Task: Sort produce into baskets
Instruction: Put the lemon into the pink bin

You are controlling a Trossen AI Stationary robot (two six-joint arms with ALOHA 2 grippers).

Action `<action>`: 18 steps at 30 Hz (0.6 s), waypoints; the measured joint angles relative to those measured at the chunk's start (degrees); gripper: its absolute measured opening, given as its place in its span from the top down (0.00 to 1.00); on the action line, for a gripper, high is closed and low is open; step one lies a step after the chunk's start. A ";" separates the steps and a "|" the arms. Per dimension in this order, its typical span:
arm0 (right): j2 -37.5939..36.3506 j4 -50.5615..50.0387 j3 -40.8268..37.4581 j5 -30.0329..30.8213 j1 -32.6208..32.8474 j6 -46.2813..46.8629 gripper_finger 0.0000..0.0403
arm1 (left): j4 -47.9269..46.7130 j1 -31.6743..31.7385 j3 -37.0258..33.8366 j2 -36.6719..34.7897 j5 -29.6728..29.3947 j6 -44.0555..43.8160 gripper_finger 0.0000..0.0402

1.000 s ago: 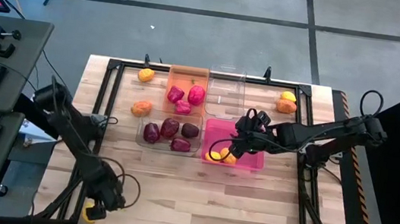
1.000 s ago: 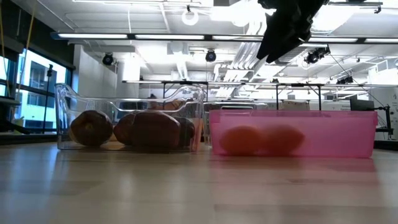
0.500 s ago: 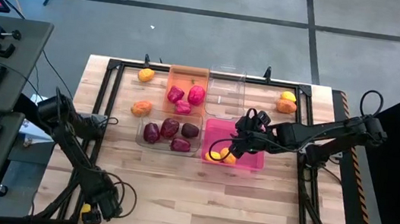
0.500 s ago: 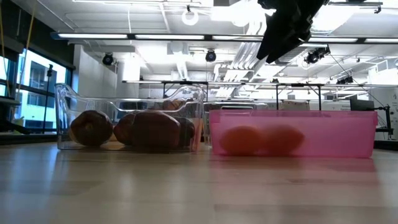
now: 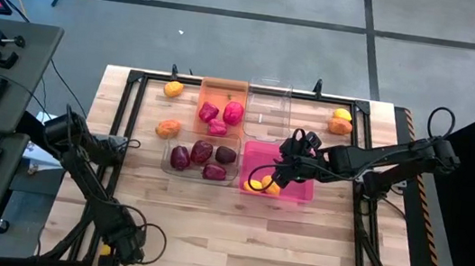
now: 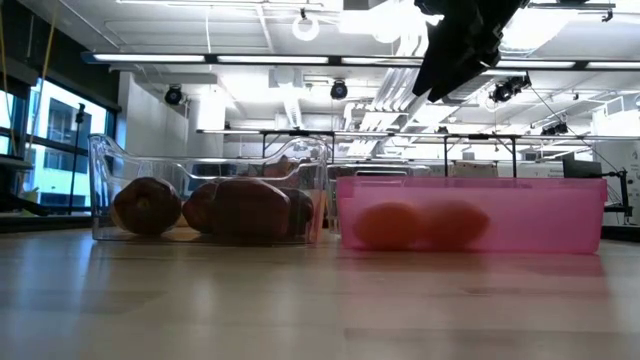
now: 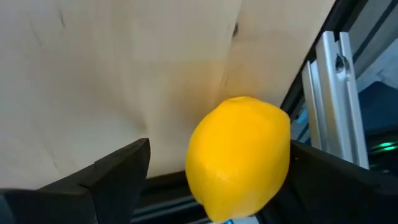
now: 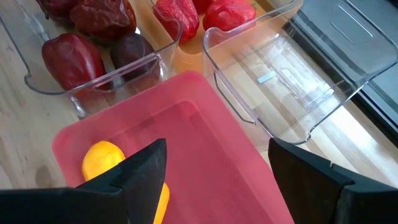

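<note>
My left gripper (image 5: 121, 245) is open at the table's near left corner, low over the wood. A yellow lemon-like piece (image 7: 239, 158) lies on the table between its fingers (image 7: 219, 149), and it also shows in the high view (image 5: 105, 249). My right gripper (image 5: 283, 162) is open and empty above the pink bin (image 5: 302, 159), which holds a yellow piece (image 8: 102, 158) and an orange piece (image 5: 272, 189). The orange bin (image 5: 225, 88) holds pink-red pieces. One clear bin (image 5: 199, 173) holds maroon pieces. The other clear bin (image 5: 268, 109) holds nothing. My left gripper stands open around the yellow piece. One finger (image 7: 329, 180) is right at the piece's side (image 7: 283, 155), and I cannot tell whether it touches. The other finger (image 7: 118, 171) is apart from it.
Loose orange pieces lie at the far left (image 5: 173, 89) and left of the clear bin (image 5: 167, 128). A yellow (image 5: 341, 115) and an orange piece (image 5: 340, 127) lie at the far right. A metal frame rail (image 7: 333, 93) runs beside the yellow piece at the table's edge.
My left gripper has gone toward the table's near edge and down, closing in on the yellow piece at the near left corner.
</note>
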 joint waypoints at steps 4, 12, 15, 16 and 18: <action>0.00 0.01 0.00 0.00 0.00 0.02 0.33 | 0.16 -0.21 -0.07 0.06 -1.18 1.69 0.12; 0.00 0.00 0.00 -0.06 0.04 0.04 0.33 | 1.13 -0.99 -0.20 0.10 -4.86 1.43 0.32; 0.00 -0.02 0.00 -1.34 0.04 0.01 0.33 | 1.12 -0.31 -0.16 0.02 -4.53 0.26 0.48; 0.00 -0.03 0.00 -1.88 0.04 -0.01 0.33 | 1.10 -0.10 -0.13 -0.29 -4.85 0.28 0.53; 0.00 -0.44 0.00 -2.27 0.04 0.02 0.33 | 0.92 0.68 -0.13 -1.55 -5.44 0.53 0.53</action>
